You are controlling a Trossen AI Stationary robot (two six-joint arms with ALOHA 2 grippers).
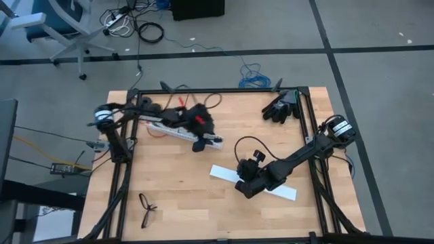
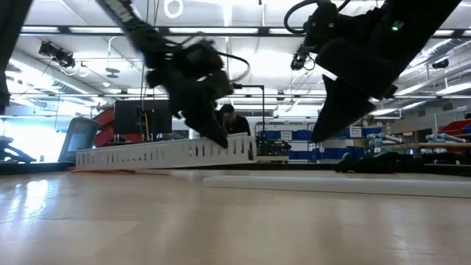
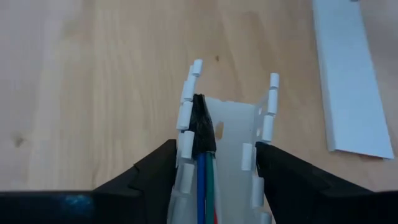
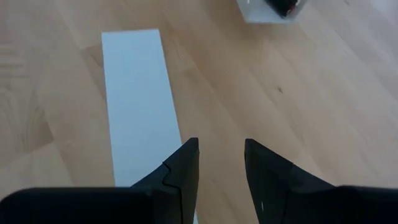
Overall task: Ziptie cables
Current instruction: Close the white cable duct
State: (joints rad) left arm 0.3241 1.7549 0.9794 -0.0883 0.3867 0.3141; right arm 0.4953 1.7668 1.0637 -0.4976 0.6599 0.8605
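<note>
A white slotted rail (image 1: pixel 178 131) lies at the table's back left, and its open end (image 3: pixel 230 109) shows in the left wrist view. The cables (image 3: pixel 204 163), blue and green wires with a black taped tip, lie inside it along one wall. My left gripper (image 1: pixel 201 141) sits at that end, shut on the rail. My right gripper (image 1: pixel 243 190) hovers open over a flat white strip (image 4: pixel 137 93) near the table's middle, with nothing between its fingers (image 4: pixel 186 171). The ziptie is out of view. My left gripper has the rail between its two fingers, one outside each slotted side wall (image 3: pixel 183 140), close to the rail's right-hand end. The fingers slant down from the table's left and lie along the rail. In the low view the rail (image 2: pixel 162 153) slopes up from the left, its right-hand end held off the table.
The flat white strip (image 1: pixel 271 188) lies slantwise right of centre. Black gloves (image 1: pixel 281 107) lie at the back right corner. A pair of glasses (image 1: pixel 147 209) lies near the front left. Loose wires and a red part (image 1: pixel 198 119) crowd the back left, around the left arm.
</note>
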